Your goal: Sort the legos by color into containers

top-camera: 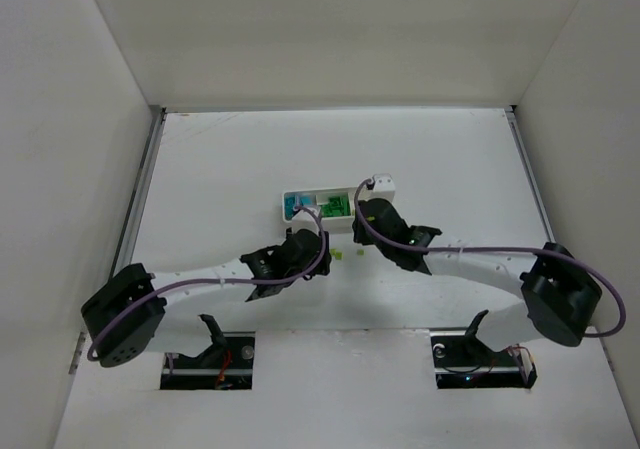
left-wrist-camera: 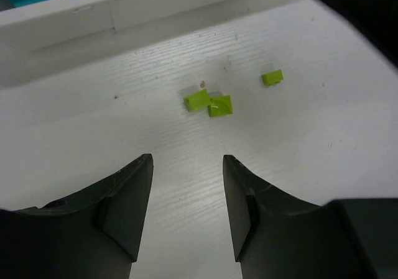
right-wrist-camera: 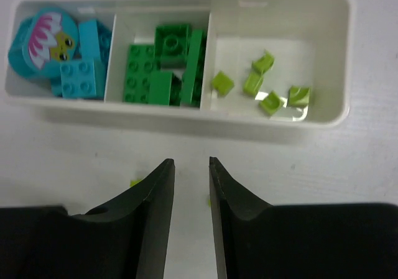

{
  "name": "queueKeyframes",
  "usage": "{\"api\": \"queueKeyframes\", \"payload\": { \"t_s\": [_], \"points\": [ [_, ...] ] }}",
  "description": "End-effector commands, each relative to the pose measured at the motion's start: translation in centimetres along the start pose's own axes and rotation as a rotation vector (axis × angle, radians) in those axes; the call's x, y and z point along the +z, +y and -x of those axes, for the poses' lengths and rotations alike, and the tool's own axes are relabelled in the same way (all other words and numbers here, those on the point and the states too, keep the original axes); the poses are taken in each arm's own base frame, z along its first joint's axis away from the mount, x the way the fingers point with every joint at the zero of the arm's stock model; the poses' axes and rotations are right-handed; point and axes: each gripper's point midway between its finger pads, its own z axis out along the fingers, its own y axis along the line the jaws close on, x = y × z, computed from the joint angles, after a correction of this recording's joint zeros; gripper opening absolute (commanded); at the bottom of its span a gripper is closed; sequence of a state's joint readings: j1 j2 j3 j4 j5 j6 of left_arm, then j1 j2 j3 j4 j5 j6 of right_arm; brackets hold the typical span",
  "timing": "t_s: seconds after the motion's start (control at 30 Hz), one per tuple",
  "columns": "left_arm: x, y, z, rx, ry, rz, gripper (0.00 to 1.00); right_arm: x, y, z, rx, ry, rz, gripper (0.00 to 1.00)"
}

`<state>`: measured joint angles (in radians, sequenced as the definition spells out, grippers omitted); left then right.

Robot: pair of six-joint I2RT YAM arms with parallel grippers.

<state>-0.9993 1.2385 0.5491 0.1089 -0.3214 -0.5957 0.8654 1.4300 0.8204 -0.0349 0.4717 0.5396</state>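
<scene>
the left gripper (left-wrist-camera: 186, 167) is hanging about half open over the table (left-wrist-camera: 93, 136), gripping nothing, with only bare surface showing between its dark fingers (left-wrist-camera: 124, 204). just beyond their tips three loose yellow-green pieces (left-wrist-camera: 196, 99) are lying on the table: two are touching each other, and the third is sitting apart to the right. the right gripper (right-wrist-camera: 191, 167) is hovering just in front of the tray (right-wrist-camera: 186, 120), its jaws only narrowly parted and nothing between them. slivers of yellow-green are peeking out beside it, too hidden to tell more.

the tray is lying flat, its three compartments side by side. in the right wrist view the left one is holding the cyan bricks (right-wrist-camera: 79, 80) and a round cyan piece (right-wrist-camera: 40, 43) with a pink and yellow face. the middle one is holding the green bricks (right-wrist-camera: 165, 68) in a pile, and the right one is holding five sorted yellow-green pieces (right-wrist-camera: 252, 83), scattered.

the tray's near wall is running across the top of the left wrist view, a strip of bare table lying between it and the loose pieces. from above, both grippers are sitting near each other by the tray, well apart from the side walls (top-camera: 60, 169).
</scene>
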Motion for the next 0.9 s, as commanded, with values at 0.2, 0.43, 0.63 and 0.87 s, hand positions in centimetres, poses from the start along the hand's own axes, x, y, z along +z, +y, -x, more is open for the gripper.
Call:
{"api": "queueKeyframes", "payload": {
  "t_s": [0.2, 0.43, 0.63, 0.87],
  "points": [
    [2.1, -3.1, 4.1, -0.025, -0.09, -0.045, 0.42, -2.6, -0.6, -0.7, 0.096, -0.039, 0.048, 0.35],
    [3.8, -2.7, 3.7, -0.002, -0.057, 0.029, 0.39, -3.1, -1.5, -1.8, 0.122, -0.031, 0.047, 0.35],
    [5.0, -2.4, 2.5, 0.019, -0.021, 0.076, 0.37, -3.0, -1.5, -2.1, 0.126, -0.03, 0.048, 0.35],
    [6.1, -1.3, 2.0, 0.024, -0.028, 0.133, 0.33, -3.0, -1.1, -3.4, 0.131, -0.009, 0.062, 0.35]
  ]
}}
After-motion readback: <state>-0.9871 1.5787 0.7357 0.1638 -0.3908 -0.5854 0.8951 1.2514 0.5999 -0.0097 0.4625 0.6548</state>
